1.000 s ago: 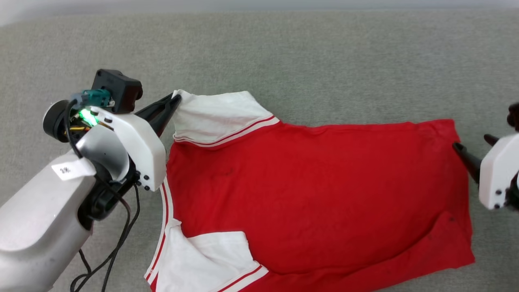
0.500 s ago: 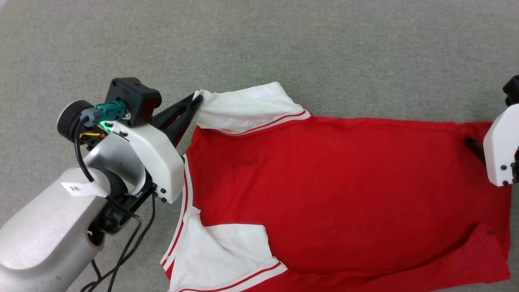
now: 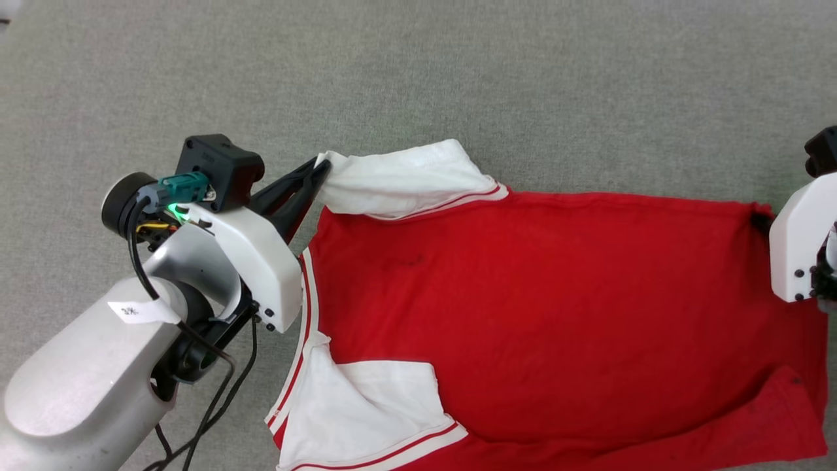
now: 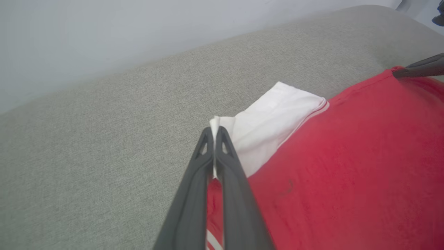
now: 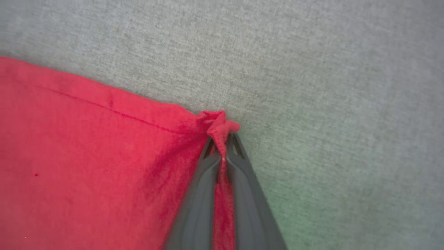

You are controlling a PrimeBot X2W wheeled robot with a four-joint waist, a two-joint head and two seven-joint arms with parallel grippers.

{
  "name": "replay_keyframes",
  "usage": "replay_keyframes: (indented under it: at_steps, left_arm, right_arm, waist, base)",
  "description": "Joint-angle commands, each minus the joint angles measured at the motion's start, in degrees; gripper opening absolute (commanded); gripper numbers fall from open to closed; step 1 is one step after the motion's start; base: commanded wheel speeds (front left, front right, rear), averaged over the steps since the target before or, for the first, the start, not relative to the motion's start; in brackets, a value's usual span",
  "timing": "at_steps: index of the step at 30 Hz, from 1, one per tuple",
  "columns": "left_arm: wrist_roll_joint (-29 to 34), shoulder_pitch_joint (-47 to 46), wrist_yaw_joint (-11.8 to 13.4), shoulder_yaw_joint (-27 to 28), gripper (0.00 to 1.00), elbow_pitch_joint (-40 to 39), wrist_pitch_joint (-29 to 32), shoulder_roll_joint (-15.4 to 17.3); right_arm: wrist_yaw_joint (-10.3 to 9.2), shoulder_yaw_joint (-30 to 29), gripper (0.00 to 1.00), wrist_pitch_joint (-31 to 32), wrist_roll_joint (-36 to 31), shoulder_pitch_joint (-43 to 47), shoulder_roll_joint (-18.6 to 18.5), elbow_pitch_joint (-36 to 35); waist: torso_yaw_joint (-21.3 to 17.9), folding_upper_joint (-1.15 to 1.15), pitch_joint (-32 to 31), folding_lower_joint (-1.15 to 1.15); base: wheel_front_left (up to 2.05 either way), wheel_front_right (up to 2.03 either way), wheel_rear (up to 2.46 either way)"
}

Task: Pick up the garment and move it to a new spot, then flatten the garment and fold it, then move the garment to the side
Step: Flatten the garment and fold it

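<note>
- Garment point(image 3: 536, 314) position: red jersey knit, spread mostly flat on the surface point(image 3: 458, 78), with the neck end toward the robot's left and the hem toward its right. I see one soft diagonal fold point(image 3: 739, 386) near the near hem corner.
- Support: the surface is grey woven cloth with a fine, even grain. In the left wrist view its far edge curves away beneath a pale wall point(image 4: 104, 34).
- Sleeves: both are white and smooth, each joined to the red body by red-and-white striped trim point(image 3: 451, 199). The far sleeve point(image 3: 405, 180) is drawn out to a point; the near sleeve point(image 3: 366, 405) lies folded over itself.
- Grip, left: the left tool point(image 4: 215, 133) has two long, dark, tapered fingers pressed together, with the thin white edge of the far sleeve pinched at the tips.
- Grip, right: the right tool point(image 5: 223, 139) is clamped on the far hem corner point(image 5: 218, 121) of the garment. The red cloth bunches into a small twisted knob at the tips, and a strip of it runs down between the fingers.
- Hem detail: a stitched line point(image 5: 104, 104) runs parallel to the edge.
</note>
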Motion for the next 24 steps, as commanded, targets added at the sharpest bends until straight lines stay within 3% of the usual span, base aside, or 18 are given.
replay_keyframes:
  at_steps: [1, 13, 24]
  left_arm:
    - [-0.4, 1.4, 0.3, 0.2, 0.00, 0.7, -0.7, -0.3]
    - [-2.2, 6.3, 2.0, 0.7, 0.00, 2.4, -3.3, 0.1]
    - [-5.4, 18.6, 6.1, -0.2, 0.00, -0.7, -5.7, 2.1]
  right_arm:
    - [-0.03, 0.2, 0.00, -1.6, 1.2, 1.8, 1.4, 1.8]
    - [-0.04, -4.5, 0.00, -12.2, 5.3, 6.5, 2.1, 0.6]
    - [-0.04, -7.7, 0.00, -18.2, 10.4, 20.7, 3.6, -2.8]
  waist:
    - [-0.5, 0.00, -1.5, 0.00]
    - [-1.9, 0.00, -9.4, 0.00]
    - [-2.0, 0.00, -17.1, 0.00]
  base:
    - [0.00, 0.00, 0.00]
    - [0.00, 0.00, 0.00]
    - [0.00, 0.00, 0.00]
